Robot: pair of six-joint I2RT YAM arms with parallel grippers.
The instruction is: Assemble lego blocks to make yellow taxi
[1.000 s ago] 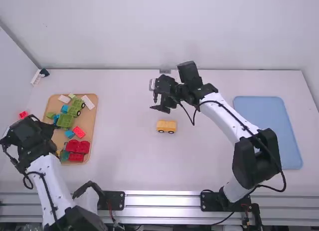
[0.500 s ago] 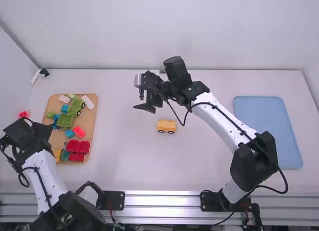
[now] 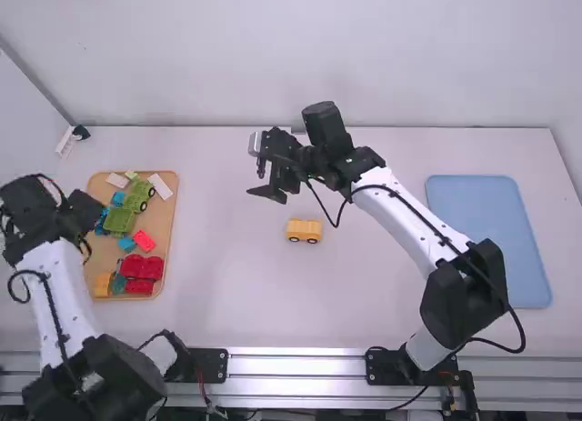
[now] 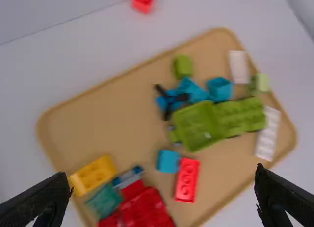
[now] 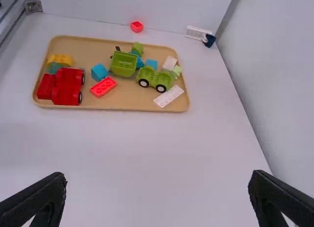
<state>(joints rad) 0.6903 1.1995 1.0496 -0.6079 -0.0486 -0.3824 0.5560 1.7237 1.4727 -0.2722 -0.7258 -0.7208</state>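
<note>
Poised over the parts, the left gripper (image 4: pixel 162 174), its fingers apart and holding nothing, hangs above the tan tray (image 4: pixel 108 124) at the left of the white table. Near one of its fingertips, a yellow studded brick (image 4: pixel 93 174) lies in the tray just beside a teal block (image 4: pixel 104 201), with a red toy vehicle (image 4: pixel 147 207) close by. Nearer the table's middle, the right gripper (image 5: pixel 158 174) hangs aloft, likewise spread and empty; the wheeled yellow car base (image 3: pixel 304 230) stands upright on the bare tabletop, unheld. Fetching the taxi's next piece appears to be the step in hand. That calls for centering the left gripper over a piece at the tray's back, lowering and closing squarely; a finger could nudge a neighbouring piece in so tight a corner.
</note>
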